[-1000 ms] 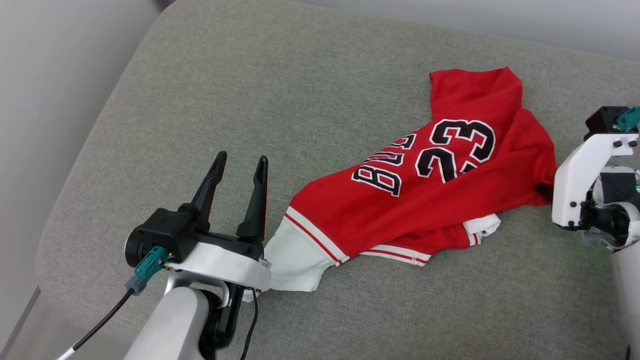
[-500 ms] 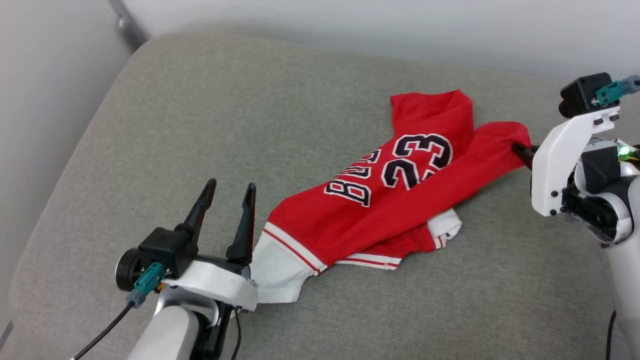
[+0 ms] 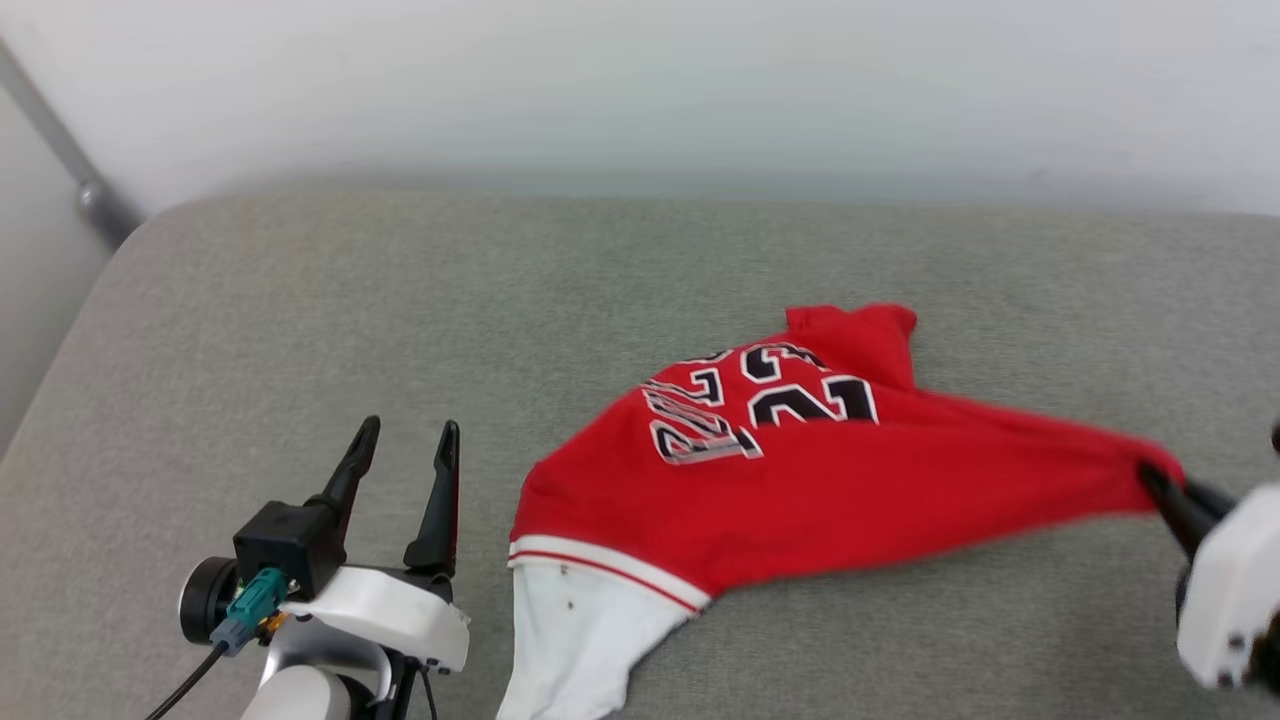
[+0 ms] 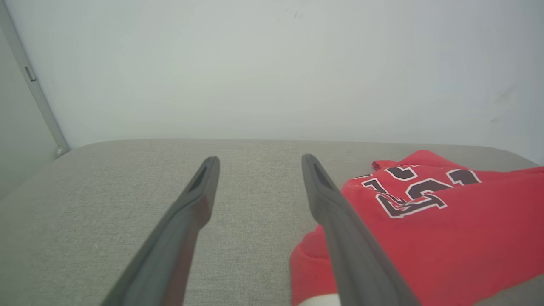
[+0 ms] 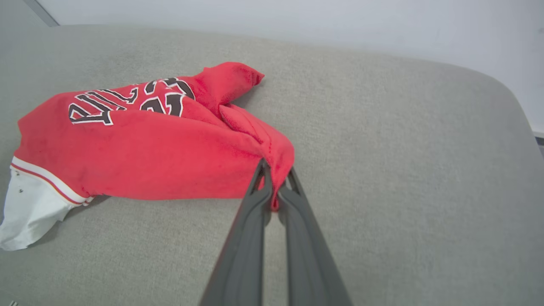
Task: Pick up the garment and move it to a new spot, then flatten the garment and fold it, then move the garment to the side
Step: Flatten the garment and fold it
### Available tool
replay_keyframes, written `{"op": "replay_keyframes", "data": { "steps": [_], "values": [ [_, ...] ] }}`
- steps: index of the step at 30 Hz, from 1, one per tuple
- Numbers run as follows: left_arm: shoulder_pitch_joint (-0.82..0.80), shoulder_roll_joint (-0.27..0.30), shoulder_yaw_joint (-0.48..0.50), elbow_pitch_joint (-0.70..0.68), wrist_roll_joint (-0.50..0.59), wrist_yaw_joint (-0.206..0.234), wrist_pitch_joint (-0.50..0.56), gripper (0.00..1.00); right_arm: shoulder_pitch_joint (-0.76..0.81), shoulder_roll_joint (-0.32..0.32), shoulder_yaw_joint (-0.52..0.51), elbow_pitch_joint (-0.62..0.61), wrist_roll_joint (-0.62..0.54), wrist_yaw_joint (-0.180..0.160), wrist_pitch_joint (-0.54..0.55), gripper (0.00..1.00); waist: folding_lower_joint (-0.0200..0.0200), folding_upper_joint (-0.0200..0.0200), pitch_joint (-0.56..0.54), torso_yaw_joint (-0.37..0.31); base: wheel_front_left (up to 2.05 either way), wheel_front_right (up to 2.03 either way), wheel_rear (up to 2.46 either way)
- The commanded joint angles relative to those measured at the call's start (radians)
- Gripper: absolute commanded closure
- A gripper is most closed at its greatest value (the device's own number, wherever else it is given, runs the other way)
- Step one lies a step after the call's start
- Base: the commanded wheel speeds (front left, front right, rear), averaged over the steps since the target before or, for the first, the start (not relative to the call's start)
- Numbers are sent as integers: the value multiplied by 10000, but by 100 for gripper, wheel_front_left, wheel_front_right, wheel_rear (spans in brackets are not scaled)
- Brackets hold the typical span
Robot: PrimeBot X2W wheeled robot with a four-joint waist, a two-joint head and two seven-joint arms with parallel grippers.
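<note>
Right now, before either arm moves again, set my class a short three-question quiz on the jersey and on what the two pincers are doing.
1. True or false: the left pincer is shut on the jersey.
2. Fill in: the jersey's sleeve nearest the left pincer is coloured ___.
3. What does the right pincer grip? A) that sleeve B) bunched red fabric of the jersey C) nothing

Key: 1 false, its fingers stand apart beside the jersey; 2 white; 3 B.
</note>
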Motion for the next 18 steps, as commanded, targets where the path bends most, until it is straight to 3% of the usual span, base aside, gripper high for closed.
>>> {"op": "replay_keyframes", "data": {
  "steps": [1, 7, 12, 13, 14, 15, 18],
  "values": [
    [223, 113, 29, -113, -46, 86, 95, 0, 1024, 462, -434, -540, -200, -7, 106, 100, 0, 0, -285, -439, 0, 0, 0],
    [472, 271, 63, -391, -56, 219, 364, 0, 3763, 1871, -1474, -1281, -416, -7, 275, 100, 0, 0, -354, -694, 0, 0, 0],
    [538, 325, 74, -483, -104, 304, 465, 0, 4646, 2338, -1595, 299, 61, -7, -274, 98, 0, 0, -407, -758, 0, 0, 0],
    [544, 321, 71, -495, -120, 323, 490, 0, 4513, 2355, -1665, 739, 181, -7, -534, 75, 0, 0, -414, -769, 0, 0, 0],
    [551, 321, 57, -501, -133, 331, 495, 0, 4406, 2364, -1642, 1168, 117, -7, -781, 33, 0, 0, -426, -763, 0, 0, 0],
    [567, 334, 59, -501, -142, 322, 505, 0, 4308, 2375, -1560, 1556, 109, -5, -1027, 0, 0, 0, -439, -752, 0, 0, 0],
    [626, 373, 58, -506, -172, 318, 550, 0, 4060, 2372, -1491, 2097, 156, -5, -1546, 0, 0, 0, -452, -721, 0, 0, 0]
  ]
}}
